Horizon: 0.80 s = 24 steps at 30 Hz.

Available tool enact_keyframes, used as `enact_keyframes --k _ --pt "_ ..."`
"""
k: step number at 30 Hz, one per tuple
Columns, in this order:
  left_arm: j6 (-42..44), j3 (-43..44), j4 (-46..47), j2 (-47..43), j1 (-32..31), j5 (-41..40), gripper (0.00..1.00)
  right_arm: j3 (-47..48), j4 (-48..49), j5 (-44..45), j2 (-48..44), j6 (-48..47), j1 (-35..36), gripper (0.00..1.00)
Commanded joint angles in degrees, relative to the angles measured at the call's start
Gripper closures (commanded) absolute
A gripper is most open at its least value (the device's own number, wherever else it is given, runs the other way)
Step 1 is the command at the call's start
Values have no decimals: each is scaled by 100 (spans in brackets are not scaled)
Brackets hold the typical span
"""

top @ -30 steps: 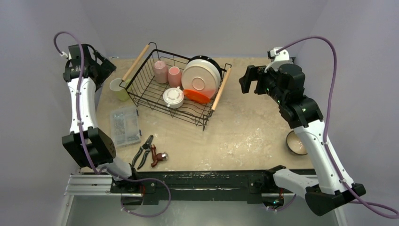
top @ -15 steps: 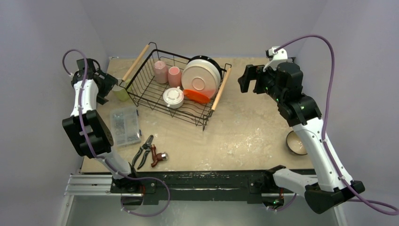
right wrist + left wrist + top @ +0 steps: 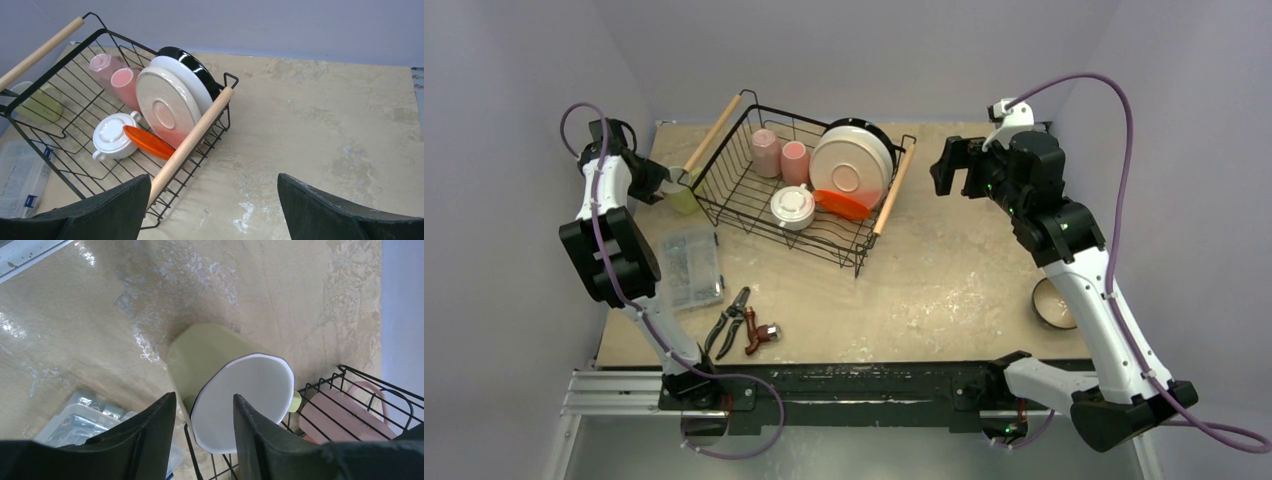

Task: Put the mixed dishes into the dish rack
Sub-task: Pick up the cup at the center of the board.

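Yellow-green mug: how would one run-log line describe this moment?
left gripper astride wall of yellow-green mug, grip unclear | mug outside dish rack | right gripper open, empty

Pale lilac walls (image 3: 854, 50) enclose beige marbled tabletop (image 3: 944, 280); glossy sheen.

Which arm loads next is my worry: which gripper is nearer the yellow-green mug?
Left. The left gripper straddles the rim of the yellow-green mug beside the dish rack; the right gripper hangs open on the rack's other side, well away.
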Motion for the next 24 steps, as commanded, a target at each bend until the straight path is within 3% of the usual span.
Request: enact_keyframes --k 1,6,13,17,19,24 --pt "-89 438 -93 198 33 -128 57 122 179 188 -31 74 -30 1" --pt "43 580 -288 371 0 -202 67 132 198 238 9 100 -24 1" --pt "302 423 -465 346 -151 -429 70 119 292 242 69 105 -22 1" --pt "395 434 -491 335 -148 -438 87 148 305 216 104 100 -19 1" --pt "525 652 -621 321 -147 -593 100 153 318 194 105 83 -22 1" --pt "938 1858 -1389 295 -147 -1445 100 132 402 145 78 76 -24 1"
